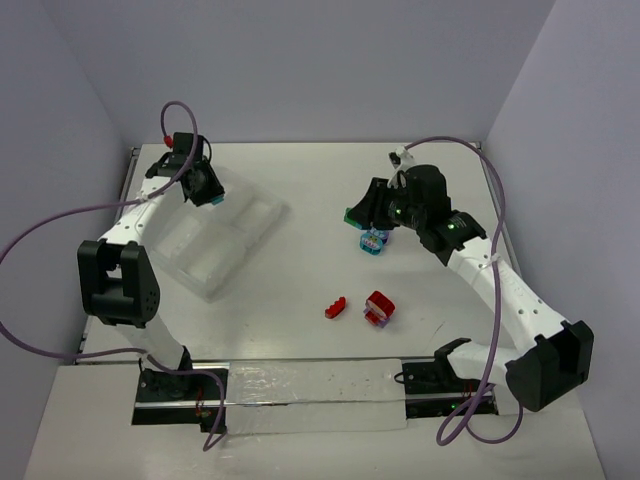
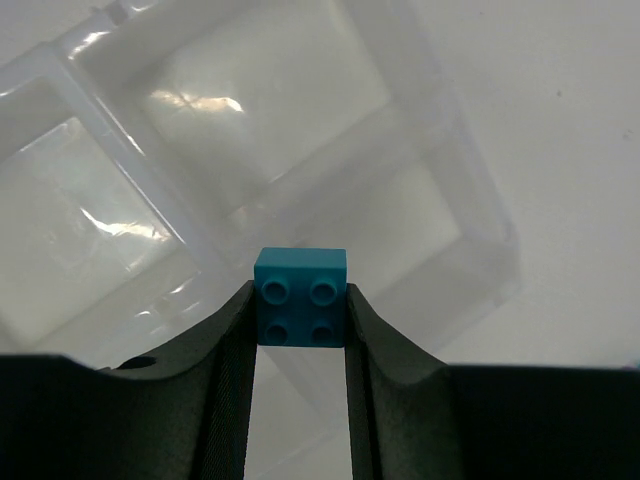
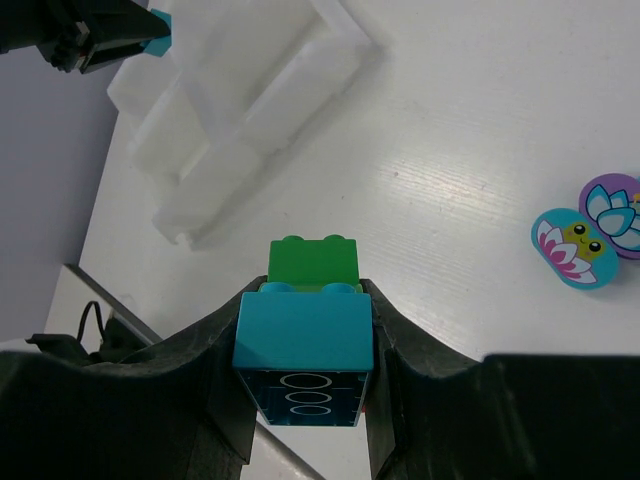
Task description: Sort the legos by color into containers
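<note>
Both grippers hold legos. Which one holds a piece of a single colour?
The left gripper: its small brick is plain teal, whereas the right gripper clamps a teal block with a green brick stuck to it.

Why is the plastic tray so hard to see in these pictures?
Left wrist view: glare streaks on the clear tray, though the teal brick is sharp. Right wrist view: the tray washes out against the pale table. Top view: even light, soft shadows.
</note>
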You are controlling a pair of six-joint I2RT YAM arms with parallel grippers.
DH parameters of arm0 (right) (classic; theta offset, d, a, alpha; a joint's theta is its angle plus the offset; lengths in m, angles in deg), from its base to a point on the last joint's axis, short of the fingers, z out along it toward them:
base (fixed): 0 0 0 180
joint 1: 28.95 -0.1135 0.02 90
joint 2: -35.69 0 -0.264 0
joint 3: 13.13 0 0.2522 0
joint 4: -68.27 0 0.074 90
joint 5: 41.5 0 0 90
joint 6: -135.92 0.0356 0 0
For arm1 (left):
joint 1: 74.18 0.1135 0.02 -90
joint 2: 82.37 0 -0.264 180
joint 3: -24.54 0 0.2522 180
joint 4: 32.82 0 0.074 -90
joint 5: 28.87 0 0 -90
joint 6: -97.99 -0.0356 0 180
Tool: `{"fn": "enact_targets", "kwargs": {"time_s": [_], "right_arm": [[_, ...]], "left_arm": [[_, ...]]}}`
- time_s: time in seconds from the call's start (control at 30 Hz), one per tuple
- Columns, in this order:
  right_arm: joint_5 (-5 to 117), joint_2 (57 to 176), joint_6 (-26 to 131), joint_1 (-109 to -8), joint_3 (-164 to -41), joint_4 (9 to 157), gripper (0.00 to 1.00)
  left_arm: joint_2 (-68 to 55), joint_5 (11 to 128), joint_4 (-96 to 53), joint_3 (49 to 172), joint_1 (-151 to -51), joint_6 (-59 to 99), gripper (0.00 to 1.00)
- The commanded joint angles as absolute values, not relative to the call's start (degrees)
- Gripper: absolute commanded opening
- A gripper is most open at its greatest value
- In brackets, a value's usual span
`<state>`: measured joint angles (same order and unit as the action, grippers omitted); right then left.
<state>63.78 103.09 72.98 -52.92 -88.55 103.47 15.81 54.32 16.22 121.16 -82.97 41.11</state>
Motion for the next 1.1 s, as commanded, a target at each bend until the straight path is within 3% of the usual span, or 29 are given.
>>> {"fn": "enact_targets", "kwargs": {"time_s": [0.0, 0.63, 0.77, 0.9, 1.07], "right_arm": [[62.2, 102.7, 71.3, -52.7, -92.3, 103.6, 0.00], [63.4, 104.1, 71.1, -52.8, -92.1, 102.7, 0.00], [63.1, 103.9, 70.9, -52.7, -91.8, 102.7, 0.00], [63.2, 104.0, 71.1, -52.8, -91.7, 102.7, 0.00], [63.5, 104.1, 71.3, -52.7, -91.6, 102.5, 0.00]], "left_arm": [[15.7, 48.4, 16.1, 124.8, -82.0, 39.2, 0.00], [9.1, 46.1, 14.0, 111.3, -72.5, 38.0, 0.01], [9.2, 45.8, 14.0, 111.2, -72.2, 38.1, 0.26], [9.1, 46.6, 14.3, 111.6, -72.3, 37.8, 0.69], [7.7, 47.6, 15.6, 112.5, -72.3, 37.0, 0.84]]}}
